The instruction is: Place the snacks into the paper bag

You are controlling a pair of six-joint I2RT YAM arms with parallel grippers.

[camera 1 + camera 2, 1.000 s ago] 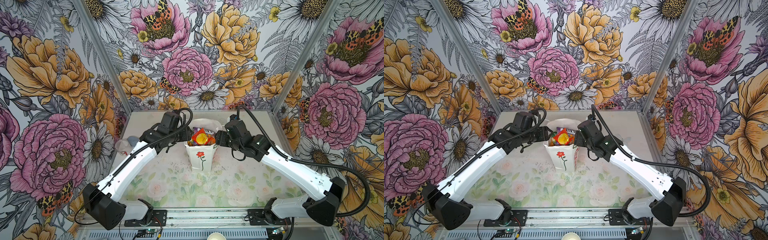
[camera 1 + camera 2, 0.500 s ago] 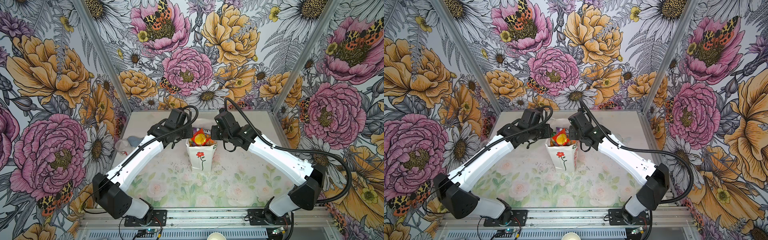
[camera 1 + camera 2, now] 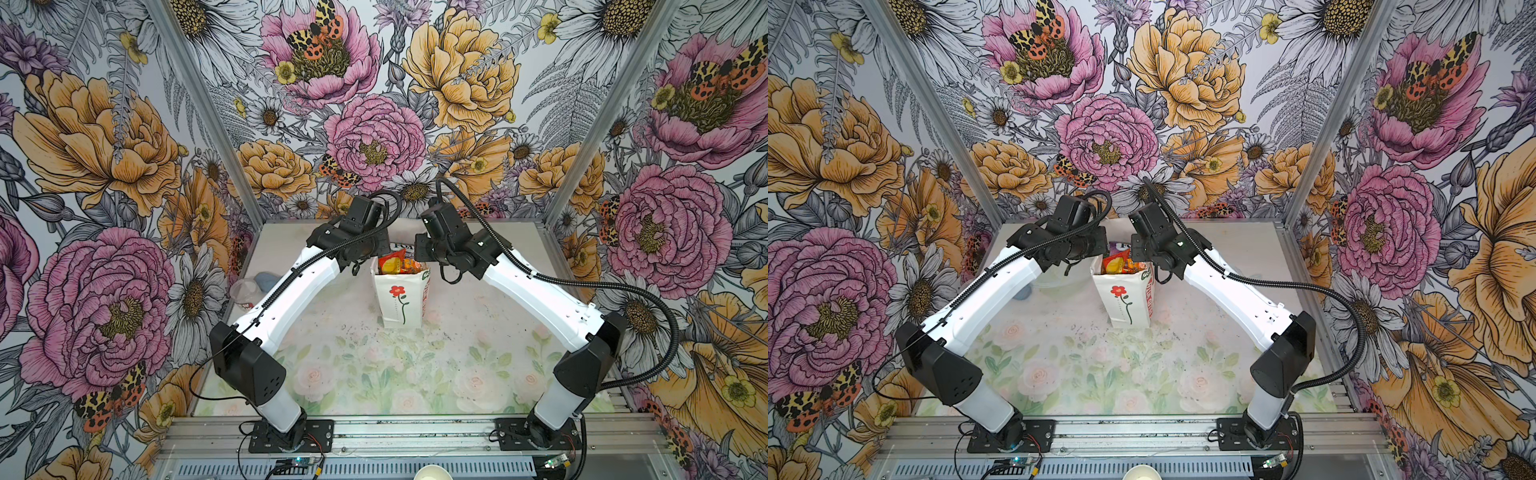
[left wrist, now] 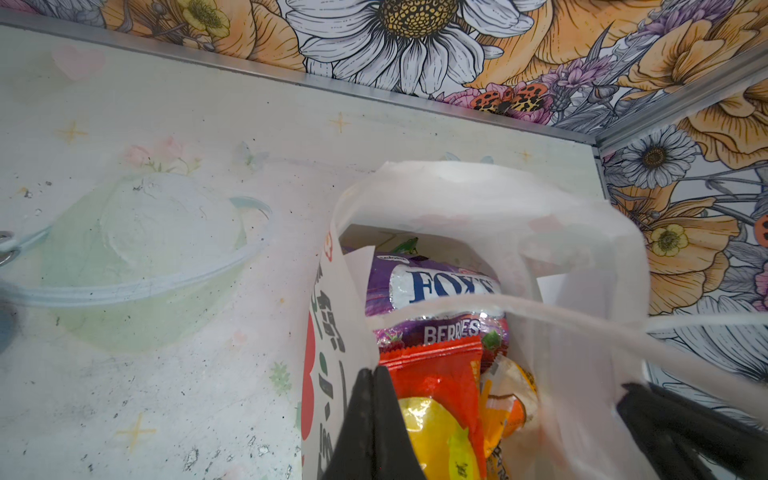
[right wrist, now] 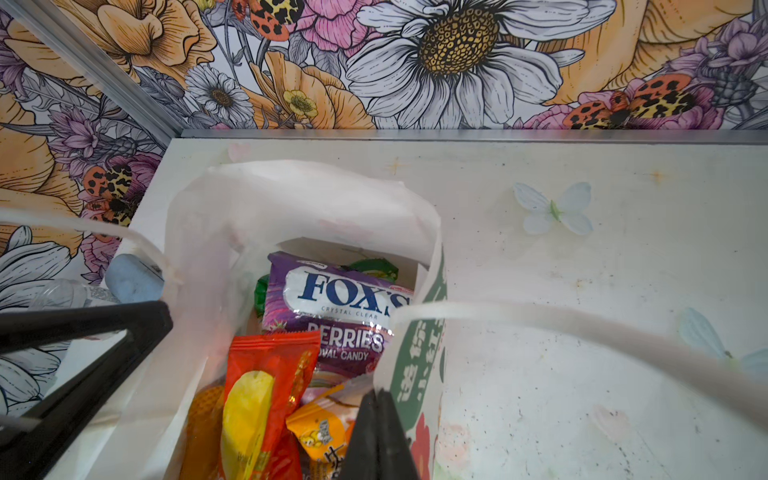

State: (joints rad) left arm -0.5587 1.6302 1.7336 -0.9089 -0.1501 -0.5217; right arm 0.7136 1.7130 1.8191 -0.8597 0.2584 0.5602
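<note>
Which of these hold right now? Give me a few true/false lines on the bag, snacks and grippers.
1. The paper bag stands upright on the table. True.
2. The purple Fox's packet lies on the table beside the bag. False: it is inside the bag.
3. The left gripper and right gripper are both shut on the bag's rim. True.
4. The clear cup sits in the bag. False: it is on the table, far left of the bag in a top view.

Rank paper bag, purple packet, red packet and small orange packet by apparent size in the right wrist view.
1. paper bag
2. purple packet, red packet: alike, partly hidden, unranked
3. small orange packet
</note>
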